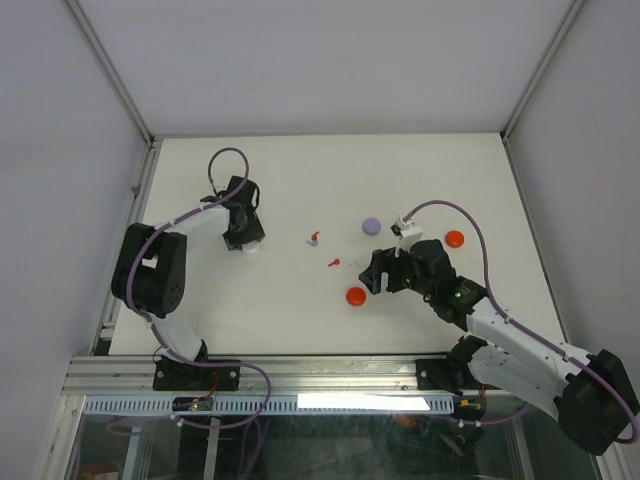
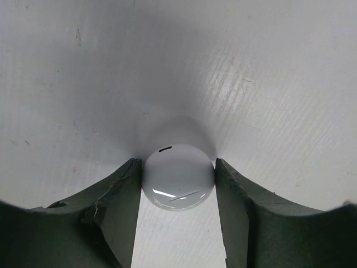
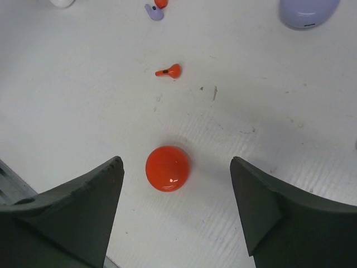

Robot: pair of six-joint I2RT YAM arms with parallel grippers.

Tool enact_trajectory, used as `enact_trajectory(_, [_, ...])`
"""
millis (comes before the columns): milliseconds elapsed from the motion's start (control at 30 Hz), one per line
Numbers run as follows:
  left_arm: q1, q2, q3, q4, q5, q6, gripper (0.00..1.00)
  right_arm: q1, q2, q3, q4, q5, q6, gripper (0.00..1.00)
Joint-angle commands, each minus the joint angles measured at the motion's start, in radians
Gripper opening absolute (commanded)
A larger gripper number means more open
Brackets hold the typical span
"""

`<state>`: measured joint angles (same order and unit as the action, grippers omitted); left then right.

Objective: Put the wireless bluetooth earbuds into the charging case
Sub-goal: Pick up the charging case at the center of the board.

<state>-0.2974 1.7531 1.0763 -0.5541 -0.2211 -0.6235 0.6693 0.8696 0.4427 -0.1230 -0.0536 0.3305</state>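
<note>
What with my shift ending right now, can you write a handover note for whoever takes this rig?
Left gripper: shut on the white puck.
Right gripper: open, hovering over a red puck, fingers clear of it.
Buds: a red earbud lies loose beyond that puck; a purple earbud and a second red earbud lie farther out, close together.
The purple puck and second red puck lie apart from both grippers.
Done: no bud seated.
Left: every insertion.
</note>
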Motion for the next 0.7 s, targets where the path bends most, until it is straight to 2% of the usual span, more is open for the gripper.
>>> enact_trajectory(0, [0.0, -0.046, -0.041, 0.056, 0.094, -0.076, 0.46, 0.002, 0.017, 0.007, 0.122, -0.068, -0.03, 0.8])
enact_trajectory(167, [-0.01, -0.125, -0.11, 0.103, 0.168, -0.174, 0.41, 0.006, 0.04, 0.003, 0.229, -0.104, -0.004, 0.78])
enact_trajectory(367, [-0.041, -0.253, -0.179, 0.17, 0.224, -0.339, 0.42, 0.033, 0.082, -0.021, 0.409, -0.103, 0.045, 0.78])
enact_trajectory(667, [-0.185, -0.398, -0.232, 0.241, 0.183, -0.575, 0.42, 0.075, 0.175, -0.064, 0.741, -0.1, 0.068, 0.74])
